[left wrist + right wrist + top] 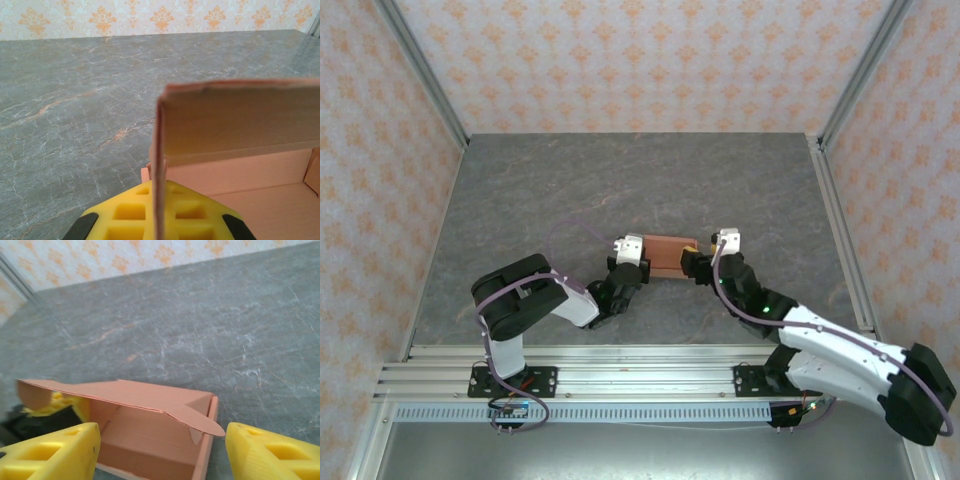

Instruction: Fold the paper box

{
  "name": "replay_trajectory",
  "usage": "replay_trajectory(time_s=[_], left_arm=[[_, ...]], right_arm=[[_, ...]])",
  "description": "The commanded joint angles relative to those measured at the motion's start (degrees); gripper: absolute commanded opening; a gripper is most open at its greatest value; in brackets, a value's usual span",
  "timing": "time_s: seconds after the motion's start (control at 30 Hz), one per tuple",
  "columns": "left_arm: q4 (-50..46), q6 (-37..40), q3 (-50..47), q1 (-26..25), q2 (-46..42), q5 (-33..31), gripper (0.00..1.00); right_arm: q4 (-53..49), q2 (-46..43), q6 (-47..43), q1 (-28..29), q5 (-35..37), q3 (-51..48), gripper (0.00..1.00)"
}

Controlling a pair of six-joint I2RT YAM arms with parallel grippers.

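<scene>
The salmon-orange paper box lies in the middle of the table, a shallow tray with its lid flap partly raised. My left gripper is at the box's left end. In the left wrist view its yellow fingers are shut on the thin upright side tab of the paper box's lid. My right gripper is at the right end. In the right wrist view it stands open, its fingers either side of the paper box without touching it. A rounded tab sticks out from the lid's corner.
The grey marbled table stretches bare all around the box. Patterned walls close in the back and both sides. An aluminium rail with the arm bases runs along the near edge.
</scene>
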Motion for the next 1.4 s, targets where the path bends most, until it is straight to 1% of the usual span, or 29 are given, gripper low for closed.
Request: replay_trajectory(time_s=[0.0, 0.1, 0.27, 0.37, 0.43, 0.6, 0.67, 0.73, 0.83, 0.9, 1.2, 1.37], left_arm=[[-14.3, 0.8, -2.6, -0.7, 2.0, -0.2, 0.0], [-14.4, 1.0, -2.8, -0.8, 1.8, -0.5, 0.0], [-15.1, 1.6, -2.6, -1.0, 1.2, -0.4, 0.0], [-15.9, 1.8, -2.3, -1.2, 1.1, -0.9, 0.0], [-16.3, 1.8, -2.2, -1.2, 1.0, -0.9, 0.0], [-17.3, 1.4, -2.0, -1.7, 0.3, -1.6, 0.04], [-18.4, 1.2, -1.6, -1.7, 0.0, -1.9, 0.1], [-19.4, 1.1, -1.3, -1.9, -0.2, -2.3, 0.11], [-21.0, 0.9, -0.8, -2.4, -0.6, -2.4, 0.21], [-22.0, 1.1, -0.6, -2.7, -1.1, -2.2, 0.31], [-28.3, 0.8, -1.2, -4.9, -7.5, -2.8, 0.54], [-32.5, 0.3, -1.5, -5.1, -12.4, -1.6, 0.71]], right_arm=[[-5.1, -3.4, 1.4, 0.3, -0.9, 3.7, 0.69], [-9.9, -1.5, 3.0, 0.0, 1.6, 9.5, 0.71], [-21.9, 11.2, 6.6, -3.1, 0.8, 21.7, 0.72], [-25.5, 17.5, 8.5, -5.7, -2.7, 25.7, 0.74], [-26.4, 20.3, 9.3, -6.2, -4.4, 27.3, 0.74], [-29.8, 25.8, 9.3, -6.5, -5.7, 30.2, 0.73], [-29.3, 27.1, 9.3, -6.5, -6.0, 29.3, 0.73], [-28.4, 27.7, 9.8, -6.5, -6.1, 28.1, 0.73], [-26.6, 27.6, 10.3, -6.5, -6.2, 26.1, 0.73], [-25.6, 27.6, 10.7, -6.5, -6.4, 25.1, 0.73], [-23.4, 30.4, 11.0, -6.5, -6.8, 23.5, 0.73], [-22.3, 32.2, 11.0, -6.6, -6.4, 23.2, 0.73]])
